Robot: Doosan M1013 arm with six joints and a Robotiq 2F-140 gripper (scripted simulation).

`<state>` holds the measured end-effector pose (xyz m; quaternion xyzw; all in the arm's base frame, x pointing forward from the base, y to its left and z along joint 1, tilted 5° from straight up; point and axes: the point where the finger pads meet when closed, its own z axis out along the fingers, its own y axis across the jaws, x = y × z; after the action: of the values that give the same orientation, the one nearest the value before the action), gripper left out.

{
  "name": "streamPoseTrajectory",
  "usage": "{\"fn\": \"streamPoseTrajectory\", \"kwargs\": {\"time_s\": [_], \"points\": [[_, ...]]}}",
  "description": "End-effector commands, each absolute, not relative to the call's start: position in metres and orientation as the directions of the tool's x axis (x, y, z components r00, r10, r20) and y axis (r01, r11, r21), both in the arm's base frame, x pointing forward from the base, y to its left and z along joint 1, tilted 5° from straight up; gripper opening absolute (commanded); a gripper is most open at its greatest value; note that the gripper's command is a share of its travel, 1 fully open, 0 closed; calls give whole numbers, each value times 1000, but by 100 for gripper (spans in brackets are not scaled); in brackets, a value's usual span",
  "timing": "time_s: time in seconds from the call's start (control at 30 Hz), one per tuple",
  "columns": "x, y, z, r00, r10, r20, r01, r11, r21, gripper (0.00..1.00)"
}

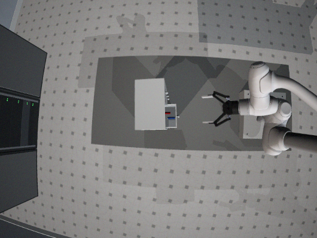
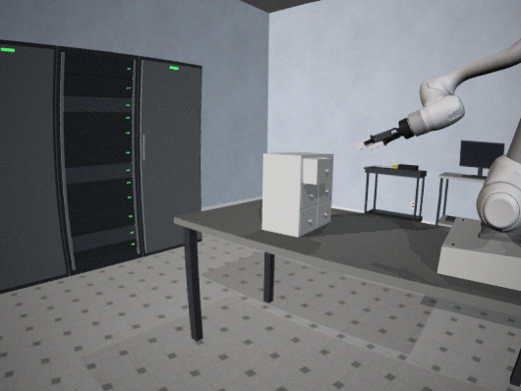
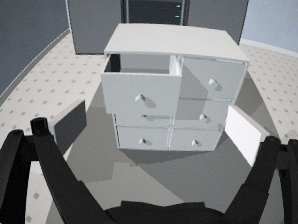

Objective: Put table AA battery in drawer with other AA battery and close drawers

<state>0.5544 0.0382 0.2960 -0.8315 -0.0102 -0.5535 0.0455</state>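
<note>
The small white chest (image 1: pixel 149 103) stands on the dark table, its drawer fronts facing my arm. One top drawer (image 1: pixel 170 116) is pulled partly out. A red thing (image 1: pixel 168 113) and a blue thing (image 1: pixel 171 118) lie in it. The other drawers look pushed in. In the wrist view the open drawer (image 3: pixel 141 86) is at the chest's top left, and its inside is hidden. My gripper (image 1: pixel 204 109) is open and empty. It hovers above the table, well clear of the chest front, as the side view (image 2: pixel 366 144) shows. I cannot see an AA battery on the table.
The arm's pale base block (image 1: pixel 252 131) sits on the table's right end. Tall dark server cabinets (image 2: pixel 98 152) stand beyond the chest, off the table. A small side table (image 2: pixel 394 189) and a desk with a monitor (image 2: pixel 481 156) stand by the far wall.
</note>
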Motion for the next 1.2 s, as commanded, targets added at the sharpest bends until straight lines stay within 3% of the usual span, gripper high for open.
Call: {"fn": "streamPoseTrajectory", "kwargs": {"time_s": [0.0,1.17], "points": [[554,38,296,399,-33,916,73,-995,-68,100],[554,38,303,564,-15,826,73,-995,-68,100]]}}
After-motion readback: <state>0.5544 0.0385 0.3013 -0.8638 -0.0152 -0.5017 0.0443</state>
